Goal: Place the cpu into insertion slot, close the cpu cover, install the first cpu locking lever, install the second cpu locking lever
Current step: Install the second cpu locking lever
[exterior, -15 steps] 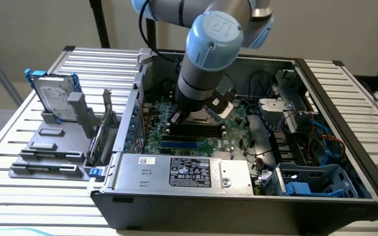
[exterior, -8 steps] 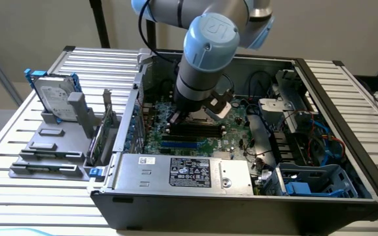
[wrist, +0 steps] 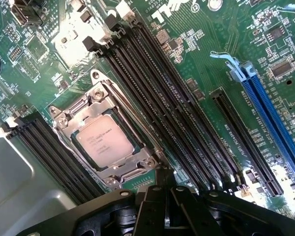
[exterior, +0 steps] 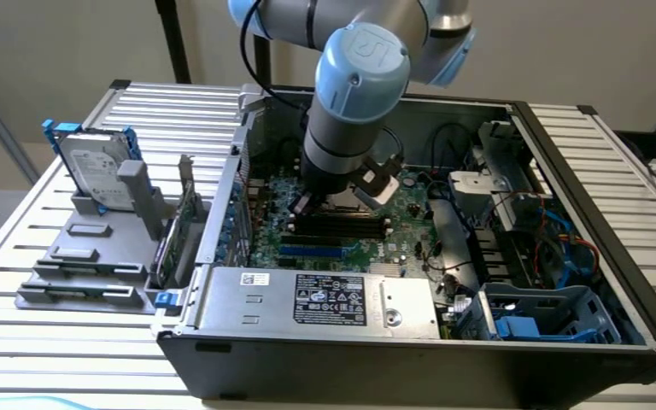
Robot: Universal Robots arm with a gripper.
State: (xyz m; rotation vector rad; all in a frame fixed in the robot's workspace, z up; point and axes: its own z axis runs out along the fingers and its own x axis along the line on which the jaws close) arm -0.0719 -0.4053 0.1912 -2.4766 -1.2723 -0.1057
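Arm [exterior: 345, 111] vertical, tool [wrist: 160, 206] closed, empty

The open PC case [exterior: 601, 256] sat on a slatted metal surface [exterior: 32, 256]. A hard drive [exterior: 91, 171] stood upright in a grey holder [exterior: 89, 256] just off the case toward the exterior view's left. Inside were the power supply [exterior: 317, 299], long black memory slots [wrist: 162, 103], a blue expansion slot [wrist: 275, 123] and a blue drive caddy [exterior: 533, 318].

Exterior view: high and set back, angled down into open computer case [exterior: 601, 282] on slatted table [exterior: 32, 256]. Wrist view: close above green circuit board [wrist: 206, 54], facing down. Shared: board [exterior: 266, 243] with long memory slots [wrist: 162, 113].
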